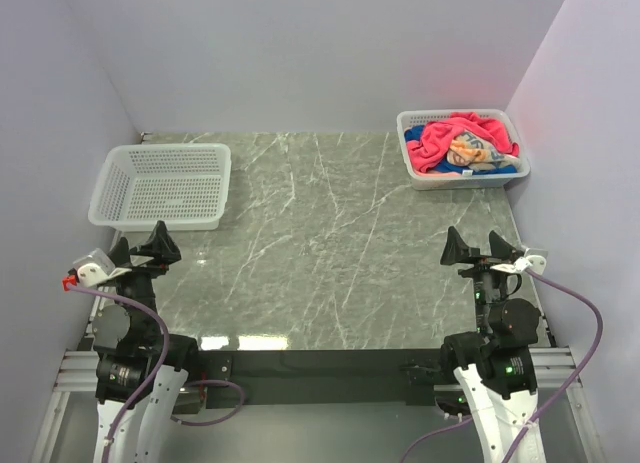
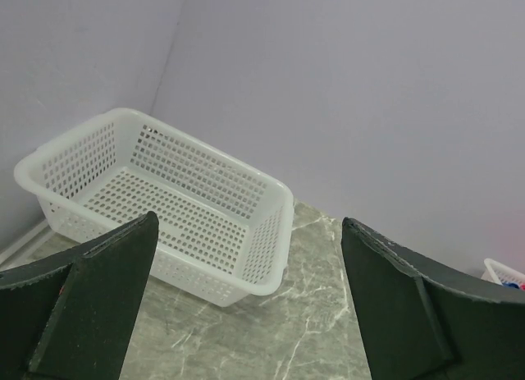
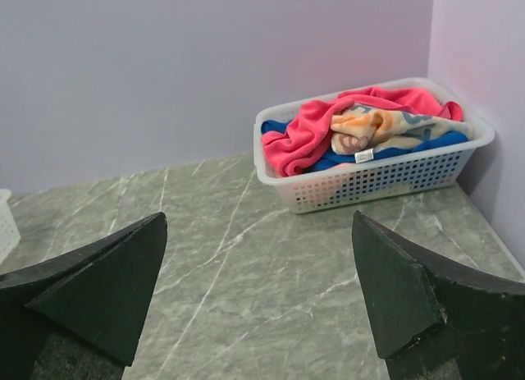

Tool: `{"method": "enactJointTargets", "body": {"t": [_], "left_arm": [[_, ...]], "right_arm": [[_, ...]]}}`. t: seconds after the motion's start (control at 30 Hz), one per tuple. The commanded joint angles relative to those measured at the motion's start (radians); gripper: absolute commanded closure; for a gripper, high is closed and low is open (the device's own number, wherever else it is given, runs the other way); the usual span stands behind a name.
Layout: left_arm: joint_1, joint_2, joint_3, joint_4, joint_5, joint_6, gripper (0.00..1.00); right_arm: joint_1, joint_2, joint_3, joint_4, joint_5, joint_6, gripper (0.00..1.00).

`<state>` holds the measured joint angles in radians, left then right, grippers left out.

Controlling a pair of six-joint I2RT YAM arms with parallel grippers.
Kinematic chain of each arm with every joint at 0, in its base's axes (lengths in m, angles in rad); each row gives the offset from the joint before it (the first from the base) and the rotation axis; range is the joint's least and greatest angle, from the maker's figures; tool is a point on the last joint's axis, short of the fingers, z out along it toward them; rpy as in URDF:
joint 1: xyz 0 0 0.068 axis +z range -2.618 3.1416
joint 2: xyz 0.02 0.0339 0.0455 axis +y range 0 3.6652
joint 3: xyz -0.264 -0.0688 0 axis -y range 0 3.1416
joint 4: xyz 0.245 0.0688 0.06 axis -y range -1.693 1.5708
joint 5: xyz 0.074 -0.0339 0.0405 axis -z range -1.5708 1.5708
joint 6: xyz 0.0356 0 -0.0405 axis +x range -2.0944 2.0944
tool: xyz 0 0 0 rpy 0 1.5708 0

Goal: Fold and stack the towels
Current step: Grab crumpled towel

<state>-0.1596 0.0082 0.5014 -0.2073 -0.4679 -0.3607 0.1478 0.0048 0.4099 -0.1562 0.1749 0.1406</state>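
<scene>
The towels lie bunched in a white mesh basket [image 1: 420, 173] at the far right. A pink-red towel [image 1: 440, 141] is on top, with a printed orange towel [image 1: 468, 150] and a deep blue towel [image 1: 505, 166] under it. They also show in the right wrist view: pink-red towel [image 3: 308, 130], printed towel [image 3: 373, 125], blue towel [image 3: 443, 142]. My left gripper [image 1: 140, 247] is open and empty near the front left. My right gripper [image 1: 482, 245] is open and empty near the front right, well short of the basket.
An empty white mesh basket [image 1: 165, 215] stands at the far left, also in the left wrist view [image 2: 271, 281]. The green marble table [image 1: 320, 253] is walled by pale purple panels on three sides. Cables hang by both arm bases.
</scene>
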Motion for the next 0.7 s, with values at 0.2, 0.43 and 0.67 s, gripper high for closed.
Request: {"method": "enactJointTargets", "body": {"t": [0.2,0.43,0.67], "left_arm": [[-0.003,-0.156,0.02,-0.006,0.038,-0.047,0.01],[-0.001,0.021,0.098,-0.118,0.121,-0.138,0.01],[-0.006,0.144,0.114,-0.109,0.219,-0.147,0.01]], "right_arm": [[-0.004,-0.218,0.059,-0.019,0.044,0.066,0.0],[-0.004,-0.027,0.182,-0.091,0.169,0.222,0.0],[-0.005,0.386,0.444,-0.172,0.201,0.257,0.0]]}}
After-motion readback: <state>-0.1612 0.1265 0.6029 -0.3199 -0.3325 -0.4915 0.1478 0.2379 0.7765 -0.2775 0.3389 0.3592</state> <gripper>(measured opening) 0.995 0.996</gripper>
